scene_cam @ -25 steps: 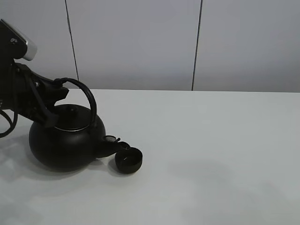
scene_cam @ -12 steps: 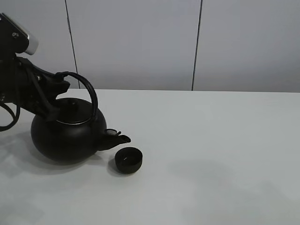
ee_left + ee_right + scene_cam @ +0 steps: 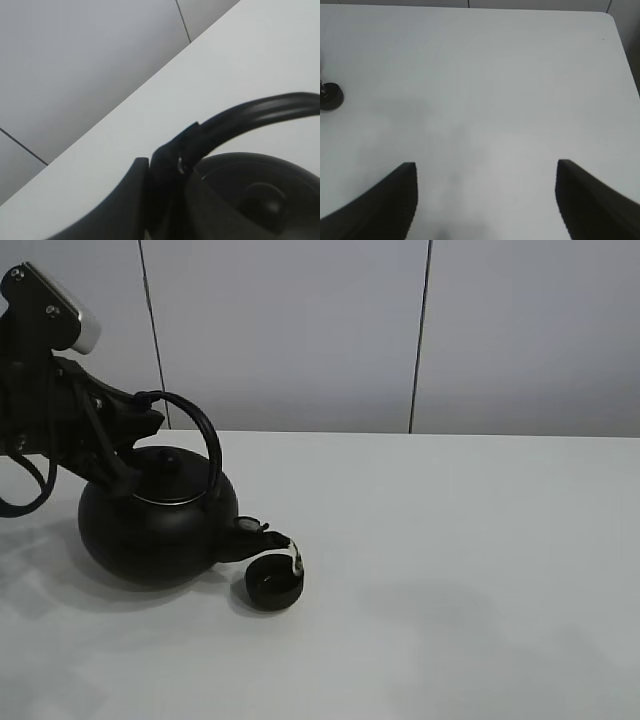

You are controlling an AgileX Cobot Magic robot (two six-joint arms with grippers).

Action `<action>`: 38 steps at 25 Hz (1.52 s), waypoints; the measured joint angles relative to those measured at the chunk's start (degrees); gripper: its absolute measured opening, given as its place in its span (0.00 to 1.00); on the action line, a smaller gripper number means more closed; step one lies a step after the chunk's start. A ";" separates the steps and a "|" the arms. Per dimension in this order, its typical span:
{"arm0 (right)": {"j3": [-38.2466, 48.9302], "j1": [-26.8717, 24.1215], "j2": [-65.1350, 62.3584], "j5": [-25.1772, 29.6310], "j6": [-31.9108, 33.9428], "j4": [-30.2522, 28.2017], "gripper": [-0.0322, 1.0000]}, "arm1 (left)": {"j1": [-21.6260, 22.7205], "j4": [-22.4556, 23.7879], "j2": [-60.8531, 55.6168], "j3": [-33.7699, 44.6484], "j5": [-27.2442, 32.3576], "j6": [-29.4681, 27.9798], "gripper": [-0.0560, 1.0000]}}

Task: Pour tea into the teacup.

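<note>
— Where was the cup?

— The cup (image 3: pixel 274 585) sat on the table (image 3: pixel 450 560) at the near left, just under the spout (image 3: pixel 262 533). A thin pale thread of tea (image 3: pixel 296 560) ran from the spout's lip down to the cup's right rim.

— And your pincers?

— My left pincer (image 3: pixel 135 435) was clamped on the kettle (image 3: pixel 158 530) by the left end of its handle (image 3: pixel 212 445). The cup lay to the right of that pincer, lower and nearer. The kettle's length ran left to right, spout toward the cup, so I judged any further tilt had to go rightward. My right pincer (image 3: pixel 485 200) hung wide apart, holding nothing, well to the right of the cup. The left arm was far the nearer.
</note>
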 joint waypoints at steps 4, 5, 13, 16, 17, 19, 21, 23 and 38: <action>0.00 0.00 0.00 0.00 0.00 0.00 0.54 | 0.00 0.00 0.00 0.00 0.17 0.58 0.16; 0.00 0.00 0.00 0.00 0.00 0.00 0.54 | 0.00 0.00 0.00 0.00 0.30 0.64 0.16; 0.00 0.00 0.00 0.00 0.00 0.00 0.54 | 0.00 0.25 0.00 0.00 0.57 1.77 0.16; 0.00 0.00 0.00 0.00 0.00 0.00 0.54 | 0.00 0.25 0.00 0.00 0.57 2.16 0.16; 0.00 0.00 0.00 0.00 0.00 0.00 0.54 | 0.00 0.25 0.00 0.00 0.57 2.28 0.16; 0.00 0.00 0.00 0.00 0.00 0.00 0.54 | 0.00 0.25 0.00 0.00 0.58 2.47 0.16; 0.00 0.00 0.00 0.00 0.00 0.00 0.54 | 0.00 0.25 0.00 0.00 0.58 2.47 0.16; 0.00 0.00 0.00 0.00 0.00 0.00 0.54 | 0.00 0.25 0.00 0.00 0.58 2.62 0.16; 0.00 0.00 0.00 0.00 0.00 0.00 0.54 | 0.00 0.25 0.00 0.00 0.63 2.78 0.16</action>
